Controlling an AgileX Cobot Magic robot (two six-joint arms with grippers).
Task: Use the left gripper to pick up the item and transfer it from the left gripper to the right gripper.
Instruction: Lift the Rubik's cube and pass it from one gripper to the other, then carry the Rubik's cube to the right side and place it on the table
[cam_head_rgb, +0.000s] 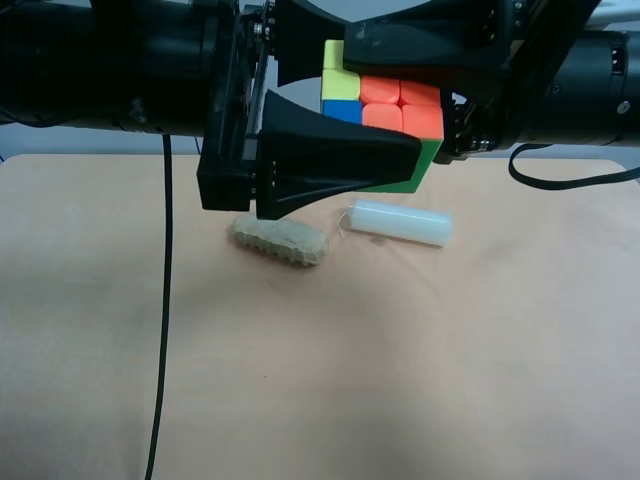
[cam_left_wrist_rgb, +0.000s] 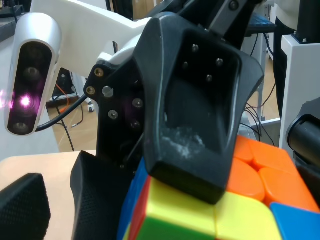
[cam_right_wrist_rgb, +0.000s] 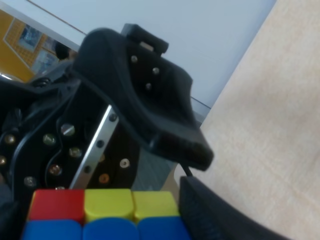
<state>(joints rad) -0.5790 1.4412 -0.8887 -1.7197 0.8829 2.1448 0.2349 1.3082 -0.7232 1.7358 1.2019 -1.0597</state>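
Cube (cam_head_rgb: 395, 110), top centre, sits clamped in my right gripper (cam_head_rgb: 370, 105); whether my left gripper (cam_head_rgb: 445, 95) grips, I cannot tell. Probably light, rigid, slick: pinch flat opposite faces.

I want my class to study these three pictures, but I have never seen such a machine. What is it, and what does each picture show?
It is a robot with two black jointed arms, each ending in a two-fingered claw. The wide picture comes from a camera mounted high, off the arms; the other two come from cameras on the arms' wrists. On the tan table lie a tan ridged lump and a white cylinder. In the air between the arms is a small puzzle cube. The left wrist picture shows a finger of the right claw against it; which claw bears its weight cannot be told.
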